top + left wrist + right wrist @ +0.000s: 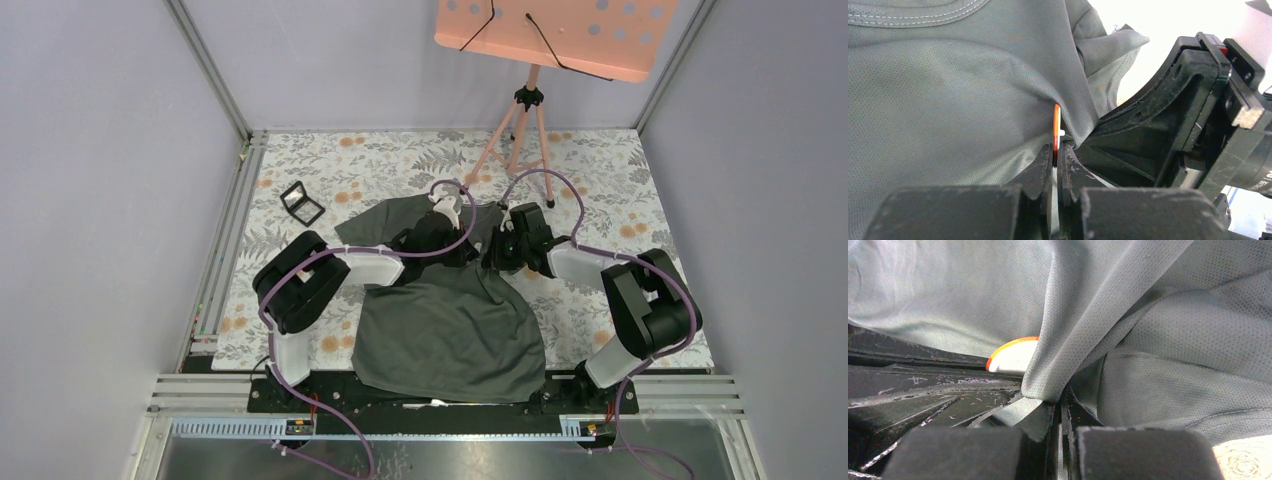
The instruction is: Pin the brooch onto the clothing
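The left hand [1056,156] has its two black fingers pressed together on the lower edge of the small round orange-rimmed brooch [1056,125]. The brooch stands upright and edge-on just above the fingertips, with a tiny pale stub sticking out of its right side. Its upper part lies against the dark grey-green mesh-knit T-shirt [948,110], where a fold of the cloth drops down beside it. Whether the pin goes through the cloth cannot be told. Just right of that fold, the black body of the right hand fills the left wrist view, very near the left fingers.

The right hand [1059,407] is closed too, its fingertips pinching a hanging fold of the same T-shirt. From its camera the brooch shows as a pale disc with an orange rim, half hidden behind the fold. It sits up and to the left of the pinch.

From above, both hands meet over the upper part of the T-shirt, near its collar, where the cloth is bunched. The lower part lies spread on the floral-patterned bench [600,170], with the hem at the near edge between the arm bases. A small black square case [302,203] sits on the bench, well apart to the left of the T-shirt. A pink perforated tray on a tripod [545,35] stands at the far edge.
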`<action>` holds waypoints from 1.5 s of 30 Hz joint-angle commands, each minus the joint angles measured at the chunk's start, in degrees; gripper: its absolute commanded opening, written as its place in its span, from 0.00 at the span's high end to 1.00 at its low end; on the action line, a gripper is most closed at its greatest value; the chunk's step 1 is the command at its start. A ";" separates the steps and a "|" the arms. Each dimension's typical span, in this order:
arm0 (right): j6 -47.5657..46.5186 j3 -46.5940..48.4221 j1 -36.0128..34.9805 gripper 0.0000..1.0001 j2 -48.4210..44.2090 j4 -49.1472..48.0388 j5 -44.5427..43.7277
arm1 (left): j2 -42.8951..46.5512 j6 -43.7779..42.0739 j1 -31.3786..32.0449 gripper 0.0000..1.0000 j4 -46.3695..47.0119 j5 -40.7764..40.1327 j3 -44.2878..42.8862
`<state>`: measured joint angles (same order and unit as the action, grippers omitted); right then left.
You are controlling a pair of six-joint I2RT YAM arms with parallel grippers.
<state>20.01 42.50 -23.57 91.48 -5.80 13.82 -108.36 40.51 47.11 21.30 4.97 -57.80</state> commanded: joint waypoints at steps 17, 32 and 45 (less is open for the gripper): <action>1.76 5.01 0.09 1.00 3.90 1.30 4.50 | 5.61 -5.55 0.43 1.00 13.91 12.59 3.28; 2.88 7.39 0.11 1.00 5.28 4.48 5.01 | 5.44 -7.32 1.45 1.00 15.19 16.81 2.88; 4.16 8.44 0.06 1.00 6.06 5.36 3.64 | 5.96 -8.02 3.19 1.00 14.91 16.78 2.60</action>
<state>23.11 48.21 -23.20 96.53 3.70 17.45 -107.02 31.27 46.70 26.63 12.73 -53.71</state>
